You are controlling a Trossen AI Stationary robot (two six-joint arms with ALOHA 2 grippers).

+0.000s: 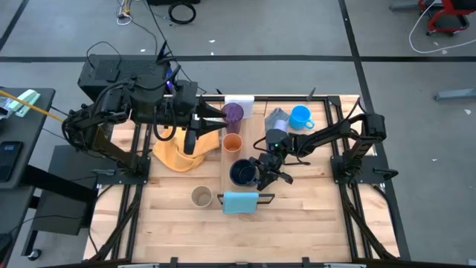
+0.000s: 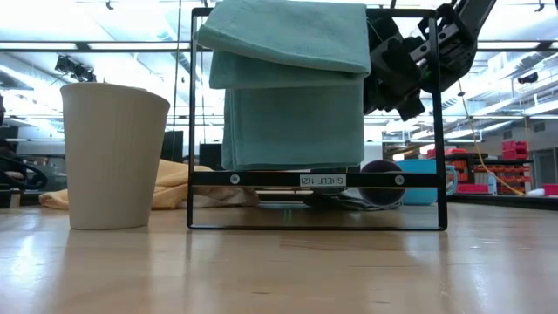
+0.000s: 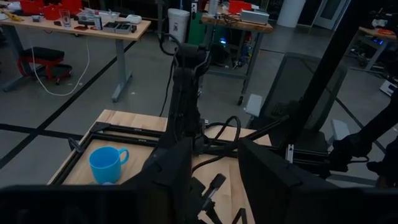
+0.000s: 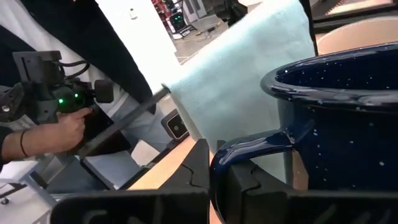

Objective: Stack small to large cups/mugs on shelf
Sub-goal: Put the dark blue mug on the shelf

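1. The right fingers (image 4: 211, 177) are pinched shut on the handle of the navy mug (image 1: 242, 173); in the right wrist view the dark speckled handle loops between the two pads, with the mug's body just beyond them.
2. Seen from above, the right fingers (image 1: 266, 177) hold that mug on the shelf (image 1: 226, 165), with the light-blue cloth (image 1: 239, 201) at the shelf's end just past them.
3. The orange cup (image 1: 233, 143) stands on the shelf on the far side of the navy mug from that cloth, and the dark purple tumbler (image 1: 233, 113) lies further along, near the white piece (image 1: 239, 100).
4. The left fingers (image 1: 193, 141) hang over the yellow cloth (image 1: 176, 155), beside the purple tumbler; the left wrist view shows the two dark pads (image 3: 264, 171) apart with nothing between them.
5. The bright blue mug (image 3: 107, 165) sits on the surface well beyond the left fingers, and in the high view it stands next to a grey cloth (image 1: 277, 119).
6. The beige cup (image 1: 201, 196) stands upright on the surface beside the shelf's light-blue end, clear of both sets of fingers.
7. A person's hand (image 4: 59, 130) holds a small black device in the room beyond the right fingers.
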